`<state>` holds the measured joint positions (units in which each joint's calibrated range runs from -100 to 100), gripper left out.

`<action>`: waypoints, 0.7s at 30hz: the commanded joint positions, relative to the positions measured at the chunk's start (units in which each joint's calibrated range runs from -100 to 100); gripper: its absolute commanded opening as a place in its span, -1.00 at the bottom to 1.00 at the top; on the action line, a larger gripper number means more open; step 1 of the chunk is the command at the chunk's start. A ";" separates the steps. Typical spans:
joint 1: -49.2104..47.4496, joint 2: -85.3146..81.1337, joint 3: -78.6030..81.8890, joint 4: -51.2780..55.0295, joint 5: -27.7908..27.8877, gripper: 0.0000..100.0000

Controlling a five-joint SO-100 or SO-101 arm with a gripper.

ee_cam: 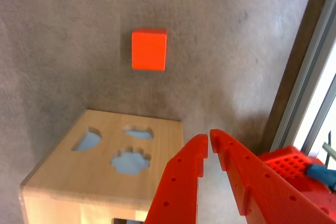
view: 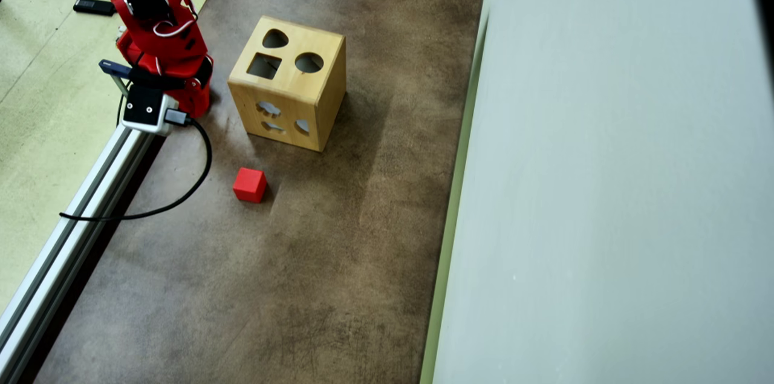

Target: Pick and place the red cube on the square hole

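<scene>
While the gripper (ee_cam: pixel 209 141) hangs with fingers nearly closed and empty, red cube (view: pixel 250 184) on brown mat (view: pixel 338 263), at 7 o'clock from wooden shape-sorter box (view: pixel 289 83), apart, square hole (view: pixel 264 66) on top

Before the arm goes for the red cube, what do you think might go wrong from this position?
1. The gripper is nearly shut and empty; unless it opens first, it may push the red cube across the brown mat instead of grasping it.
2. The wooden shape-sorter box stands close beside the arm, so a swing toward the cube could clip its corner.
3. The square hole looks barely wider than the cube; a slightly rotated cube could jam on the rim.
</scene>
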<state>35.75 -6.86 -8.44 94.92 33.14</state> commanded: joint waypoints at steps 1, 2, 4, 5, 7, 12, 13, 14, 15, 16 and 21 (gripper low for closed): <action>0.21 1.90 -1.40 -6.66 0.93 -0.97; 0.21 3.09 -1.40 -8.26 0.98 -0.97; 0.21 5.38 -1.40 -10.68 0.98 -0.97; 0.21 6.57 -1.40 -11.40 0.98 -0.97; -0.02 8.69 -1.40 -12.29 0.98 -0.97; -0.61 12.68 -1.40 -12.45 0.98 -0.97; -0.61 13.28 -1.40 -12.29 0.98 -0.97; -0.69 13.96 -1.31 -11.96 0.98 -0.97; -0.69 14.64 -1.31 -11.72 0.98 -0.97; -0.69 15.40 -1.31 -11.72 0.98 -0.97; -0.69 20.41 -1.40 -12.53 0.98 -0.97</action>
<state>35.47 12.20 -8.35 83.37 33.72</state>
